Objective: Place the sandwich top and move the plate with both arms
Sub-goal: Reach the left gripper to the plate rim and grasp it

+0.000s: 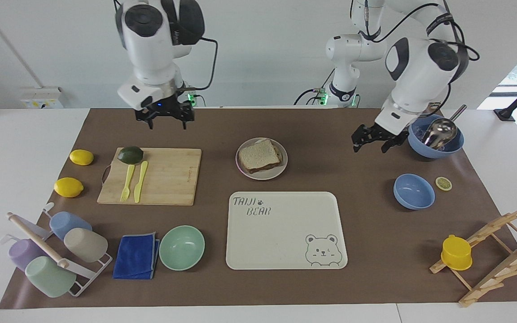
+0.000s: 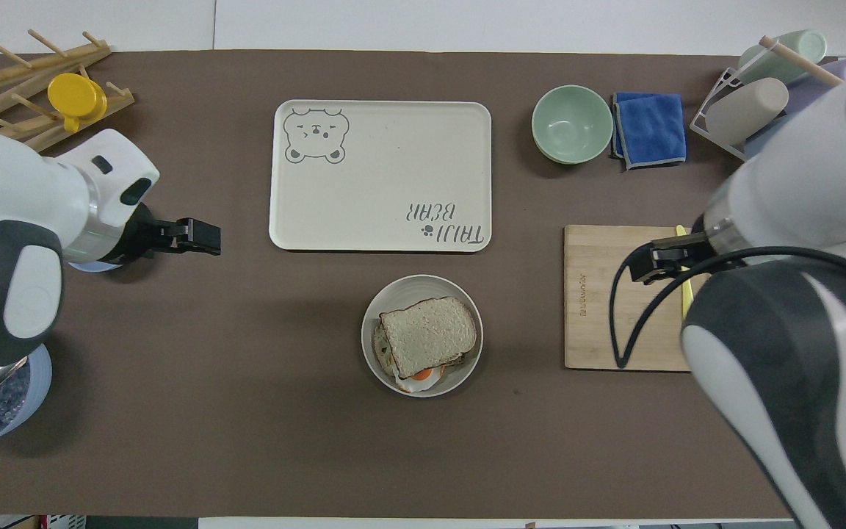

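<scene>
The sandwich top [image 1: 259, 154] lies on the egg-topped slice on the plate [image 1: 249, 175], in the middle of the mat; the overhead view shows the sandwich top [image 2: 429, 334] with egg peeking out below it on the plate [image 2: 386, 301]. My right gripper [image 1: 166, 123] is open and empty, raised over the cutting board's end that is nearer to the plate; in the overhead view the right gripper [image 2: 647, 264] covers part of the board. My left gripper [image 1: 370, 146] is open and empty, raised over the mat between the tray and the empty blue bowl; the overhead view also shows the left gripper [image 2: 206, 239].
A cream bear tray [image 1: 285, 231] lies farther from the robots than the plate. A cutting board [image 1: 159, 177] with avocado, fork and knife is toward the right arm's end. A blue bowl with a metal scoop [image 1: 435, 141] and an empty blue bowl [image 1: 414, 191] are toward the left arm's end.
</scene>
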You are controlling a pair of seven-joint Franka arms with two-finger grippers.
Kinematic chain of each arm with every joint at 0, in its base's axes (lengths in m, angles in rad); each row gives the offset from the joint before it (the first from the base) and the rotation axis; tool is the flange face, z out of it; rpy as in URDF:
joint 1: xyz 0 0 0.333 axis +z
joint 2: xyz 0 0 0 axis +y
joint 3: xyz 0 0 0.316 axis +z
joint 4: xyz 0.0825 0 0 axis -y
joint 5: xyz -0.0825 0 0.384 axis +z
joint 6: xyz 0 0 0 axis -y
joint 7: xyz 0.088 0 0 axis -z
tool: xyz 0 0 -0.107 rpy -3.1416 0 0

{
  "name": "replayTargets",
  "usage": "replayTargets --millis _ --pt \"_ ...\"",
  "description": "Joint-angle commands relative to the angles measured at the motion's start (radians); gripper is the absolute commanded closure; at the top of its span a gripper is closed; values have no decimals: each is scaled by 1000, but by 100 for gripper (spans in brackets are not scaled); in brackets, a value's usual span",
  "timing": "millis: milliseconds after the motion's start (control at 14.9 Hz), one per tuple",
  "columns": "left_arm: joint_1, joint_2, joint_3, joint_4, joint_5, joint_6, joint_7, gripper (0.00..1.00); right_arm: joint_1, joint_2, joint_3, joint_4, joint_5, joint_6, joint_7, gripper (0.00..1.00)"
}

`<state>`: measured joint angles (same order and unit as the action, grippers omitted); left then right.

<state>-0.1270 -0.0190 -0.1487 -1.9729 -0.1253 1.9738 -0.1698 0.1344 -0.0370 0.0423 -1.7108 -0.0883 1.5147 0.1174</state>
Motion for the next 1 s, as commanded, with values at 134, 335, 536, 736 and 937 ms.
replayTargets --millis 134,335,536,736,937 --pt "-201 19 14 -194 -8 292 -192 0 -96 2 19 25 30 -39 -68 0" --pt "-262 37 14 -227 -7 309 -257 0 -131 18 14 46 33 -11 -59 0" --pt "-282 50 12 -251 -7 313 -264 0 -202 91 14 138 62 -77 -56 0" --pt "-328 89 12 -258 -8 367 -330 1 -206 80 16 120 65 -74 -50 0" --pt "-342 102 12 -273 -7 384 -309 9 -97 36 -82 71 65 -68 -47 0"
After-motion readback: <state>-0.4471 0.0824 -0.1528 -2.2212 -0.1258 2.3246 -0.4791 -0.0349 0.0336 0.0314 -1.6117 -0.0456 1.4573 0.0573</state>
